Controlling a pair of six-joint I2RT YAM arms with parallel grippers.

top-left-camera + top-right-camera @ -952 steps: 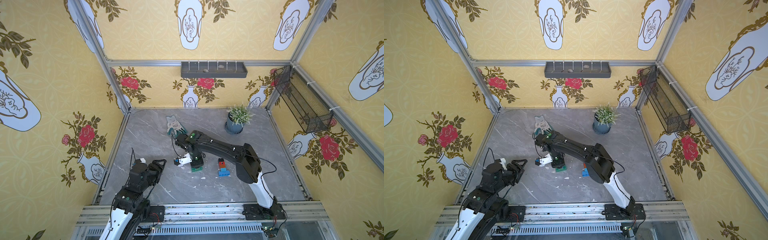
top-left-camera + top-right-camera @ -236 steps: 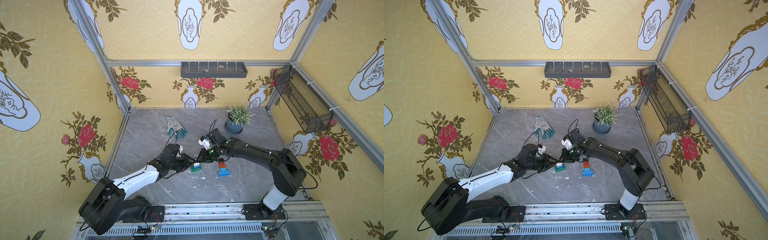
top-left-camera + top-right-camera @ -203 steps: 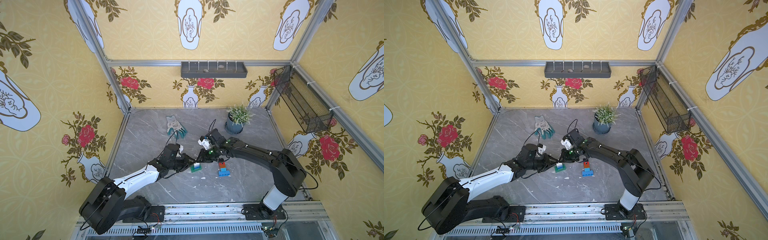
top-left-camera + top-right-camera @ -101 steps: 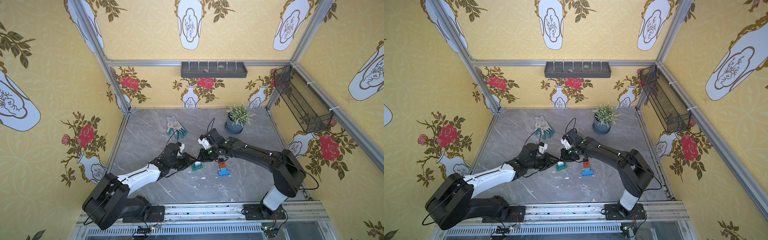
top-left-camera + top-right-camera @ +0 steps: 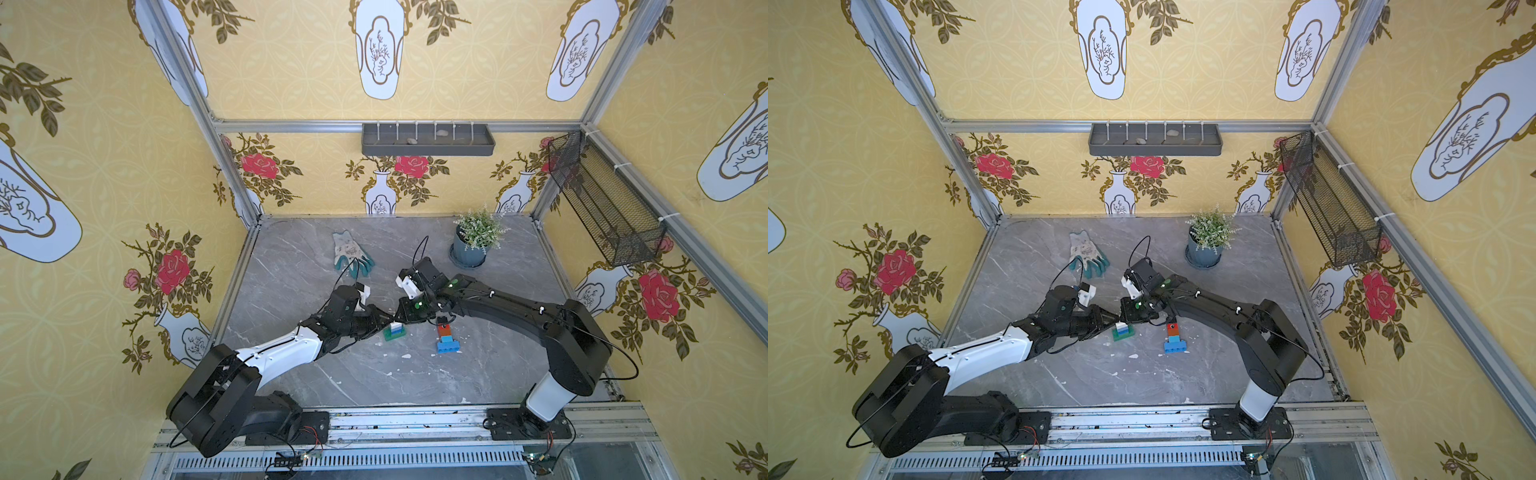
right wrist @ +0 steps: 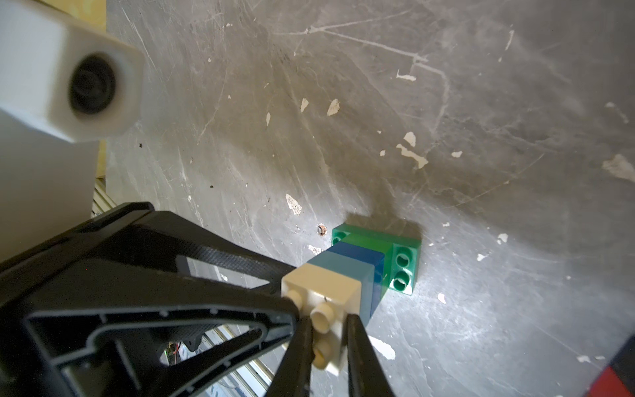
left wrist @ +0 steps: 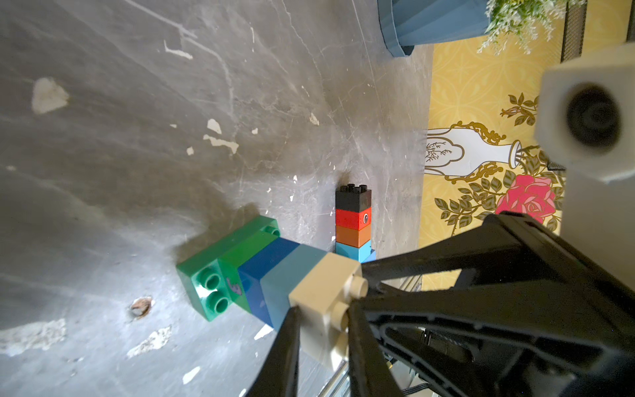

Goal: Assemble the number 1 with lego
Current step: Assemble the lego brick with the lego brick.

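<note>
While left gripper (image 7: 323, 307) & right gripper (image 6: 327, 319) both pinch the white brick (image 7: 319, 285), it's prob. light, stiff, slick: hold flat sides.

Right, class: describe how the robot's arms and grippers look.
Both arms are mostly black with rounded joints. The left arm has a white middle link; the right arm a white link above its base and green lights near the wrist. Black cables loop at each wrist. The left gripper and right gripper have black, open-framed triangular fingers and white cameras.
</note>
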